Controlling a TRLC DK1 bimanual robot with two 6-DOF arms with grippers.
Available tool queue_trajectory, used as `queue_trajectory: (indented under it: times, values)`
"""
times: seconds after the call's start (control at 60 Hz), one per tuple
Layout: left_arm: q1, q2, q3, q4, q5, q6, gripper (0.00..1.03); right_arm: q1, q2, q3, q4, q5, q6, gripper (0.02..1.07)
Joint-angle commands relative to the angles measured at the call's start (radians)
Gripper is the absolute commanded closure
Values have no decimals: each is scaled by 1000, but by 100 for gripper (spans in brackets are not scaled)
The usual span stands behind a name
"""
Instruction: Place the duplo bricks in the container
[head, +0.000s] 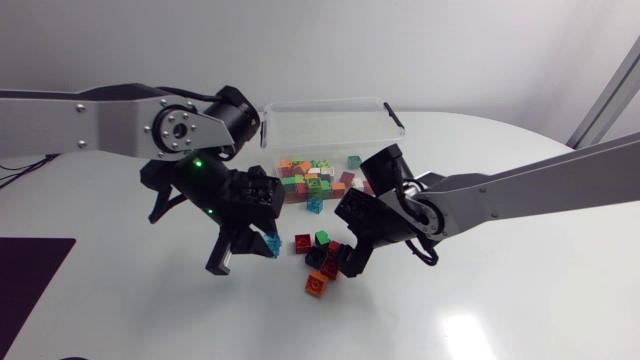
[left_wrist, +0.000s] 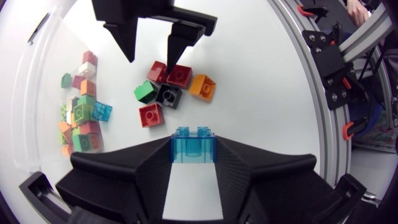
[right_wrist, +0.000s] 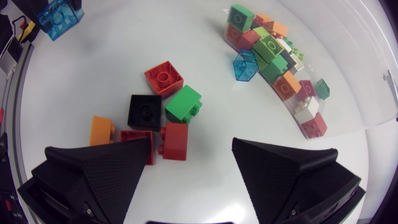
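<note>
Ahead of right tool (right_wrist: 193, 146), 6 loose bricks (right_wrist: 146, 113).

The desk (head: 470, 310) lies bare on the side of the loose bricks (right_wrist: 144, 112) away from the container (head: 300, 118), leaving open room to come in from there. The bricks sit in a tight cluster with hardly a gap. The right hand (right_wrist: 192, 143) hangs over it, fingers spread, with a red brick (right_wrist: 175, 140) just beside one finger. The left hand (head: 248, 252), clamped on a blue brick (left_wrist: 193, 148), stands just beside the cluster and narrows that side. A bare strip parts the cluster from the container, whose near wall is lined with piled bricks (right_wrist: 273, 59).
</note>
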Motion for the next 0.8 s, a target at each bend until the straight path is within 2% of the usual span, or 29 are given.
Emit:
queue_trajectory:
  times: [0.0,0.183,0.267,0.35,0.5,0.65,0.783]
  values:
    - [17,-45,-20,-20,17,14,74,-3,34,27,12,5,4,16]
    - [34,-88,-22,-23,18,16,74,-7,67,53,12,15,-5,17]
    - [38,-100,-13,-23,23,16,74,-15,74,58,12,15,-8,22]
    - [38,-104,1,-23,27,11,74,-15,75,56,11,15,-11,22]
    - [40,-104,52,-21,35,-9,74,-12,101,59,1,13,-16,40]
    - [40,-75,136,10,58,-78,74,0,120,65,-14,12,-16,78]
    - [65,-57,200,129,84,-213,74,0,101,53,-29,12,-18,80]
